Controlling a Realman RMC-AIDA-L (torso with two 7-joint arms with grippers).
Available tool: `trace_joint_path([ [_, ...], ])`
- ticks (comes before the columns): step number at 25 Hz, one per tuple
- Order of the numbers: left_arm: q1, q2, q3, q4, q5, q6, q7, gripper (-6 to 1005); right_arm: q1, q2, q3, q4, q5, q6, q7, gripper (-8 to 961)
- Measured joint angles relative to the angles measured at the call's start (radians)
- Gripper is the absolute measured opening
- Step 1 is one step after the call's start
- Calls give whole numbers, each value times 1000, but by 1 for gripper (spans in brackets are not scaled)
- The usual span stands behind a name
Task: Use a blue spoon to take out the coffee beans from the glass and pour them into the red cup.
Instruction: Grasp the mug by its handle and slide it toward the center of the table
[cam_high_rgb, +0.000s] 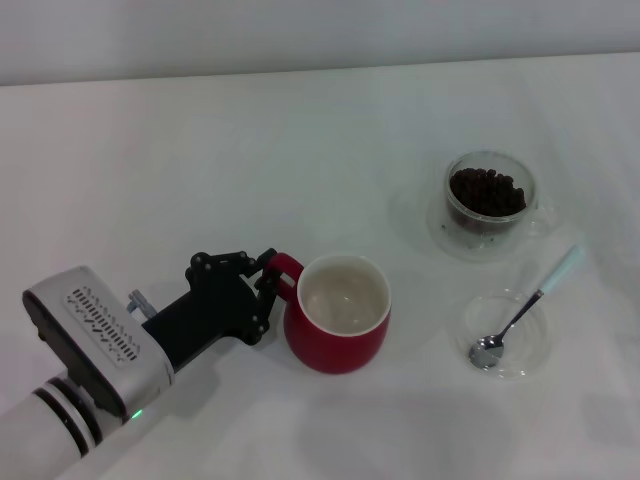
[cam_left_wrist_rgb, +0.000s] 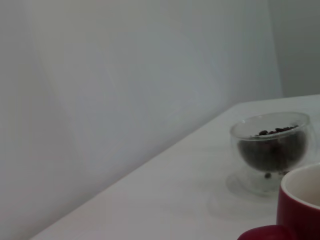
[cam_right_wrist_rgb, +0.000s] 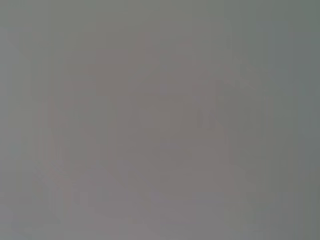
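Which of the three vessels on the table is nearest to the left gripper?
The red cup: the left gripper is at its handle. The glass and the flat dish stand farther right.

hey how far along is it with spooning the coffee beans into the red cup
Barely started. No beans moved: the red cup looks empty inside, and the coffee beans still fill the glass. In hand: the left gripper is at the cup's handle. Left: picking up the blue spoon, lying in the clear dish, then scooping and pouring.

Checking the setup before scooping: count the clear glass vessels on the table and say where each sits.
2. The glass holding coffee beans stands far right on its saucer; the shallow glass dish, with the blue spoon resting in it, sits nearer, right of the red cup.
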Motion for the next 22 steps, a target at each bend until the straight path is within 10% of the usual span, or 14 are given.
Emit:
trace_joint_path([
  [22,34,0,-1,7,26,37,2,258,-7,0,-12,-2,0,2,-1,858],
])
